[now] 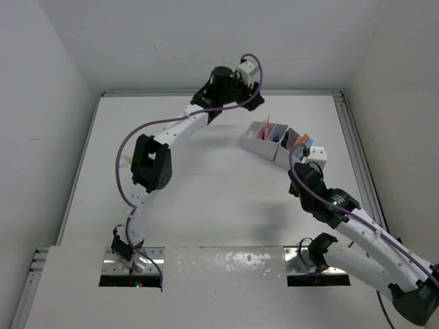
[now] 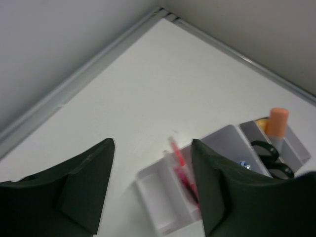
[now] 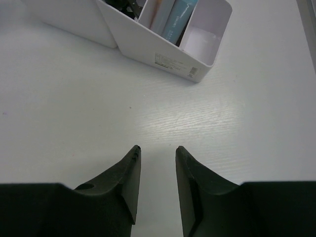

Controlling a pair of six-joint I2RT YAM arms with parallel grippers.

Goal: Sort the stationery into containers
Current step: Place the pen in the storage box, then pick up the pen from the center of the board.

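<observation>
White table [image 1: 206, 192], organizer [image 1: 269, 142] far right with pink pens [image 2: 180, 170] and scissors [image 2: 269, 155] inside. Left gripper [image 2: 153, 143] near it, spread wide, empty. Right gripper [image 3: 158, 148] partly apart, empty.

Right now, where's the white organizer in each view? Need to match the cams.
Top external: organizer, right of centre, upper half.
Left wrist: organizer, lower right.
Right wrist: organizer, along the top edge.
Shared landmark: black scissors inside it, both wrist views.

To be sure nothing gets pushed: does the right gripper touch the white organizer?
Apart. The right wrist view shows bare table between the right gripper and the white organizer.
</observation>
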